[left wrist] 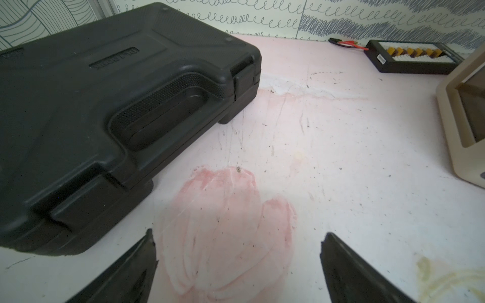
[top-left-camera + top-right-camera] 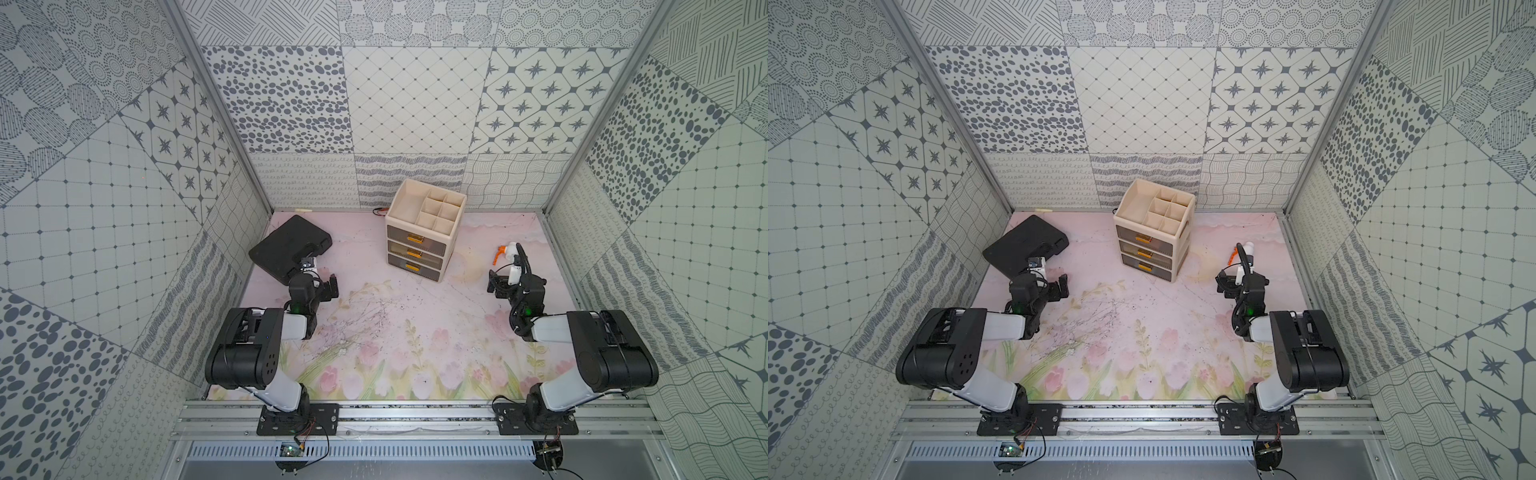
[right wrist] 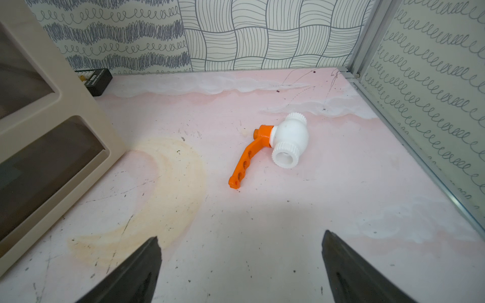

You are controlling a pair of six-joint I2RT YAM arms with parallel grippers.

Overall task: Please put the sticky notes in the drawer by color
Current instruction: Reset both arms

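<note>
Flanking the drawer (image 2: pixel 451 241), left gripper (image 1: pixel 237 233) and right gripper (image 3: pixel 241 236) gape empty; probably light plastic, so pull its gold handles (image 2: pixel 415 238).

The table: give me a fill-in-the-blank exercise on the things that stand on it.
The cream drawer cabinet has ___ drawers with gold handles.
The white ball valve has an ___ handle.
The closed case near the left gripper is ___ in colour.
Missing words: three; orange; black.
</note>
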